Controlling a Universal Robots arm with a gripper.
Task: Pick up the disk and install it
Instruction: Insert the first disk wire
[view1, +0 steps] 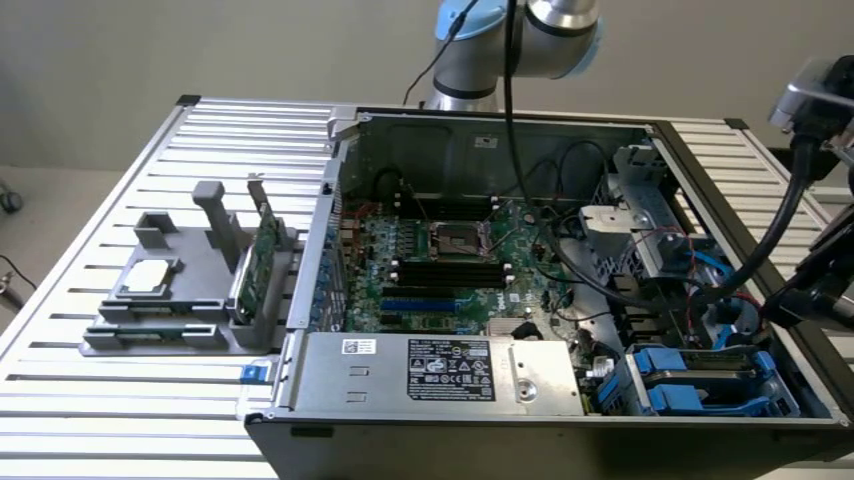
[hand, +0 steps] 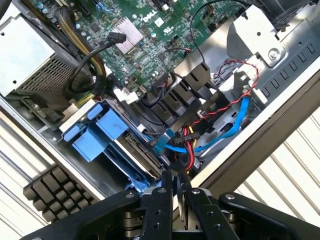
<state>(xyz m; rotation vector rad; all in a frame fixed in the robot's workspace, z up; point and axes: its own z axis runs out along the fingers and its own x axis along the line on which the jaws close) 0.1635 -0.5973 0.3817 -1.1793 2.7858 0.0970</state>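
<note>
Tool (hand: 176, 176) hangs above one corner of the computer case (hand: 260, 145), fingers pinched almost together with most likely something thin between them; the disk (hand: 136, 152) lies just beside its tips, seated in its blue carrier in the case's corner bay, touching coloured cables (hand: 187, 145)

Arm (view1: 561, 30): silver-grey metal tube sections, rounded joint housings, light blue cap (view1: 458, 22) on one joint. Black cable (view1: 509, 100) trailing off upper section; more black cables thick along wrist end at exterior view's right. Grey boxy block (view1: 817, 92) mounted near wrist, lighter than rest. Gripper (hand: 178, 192): matte black, angular link bars branching to both sides, round pivot pins, small recessed screw holes on links, bits of silvery hardware between bars, faint sheen on bar edges.
</note>
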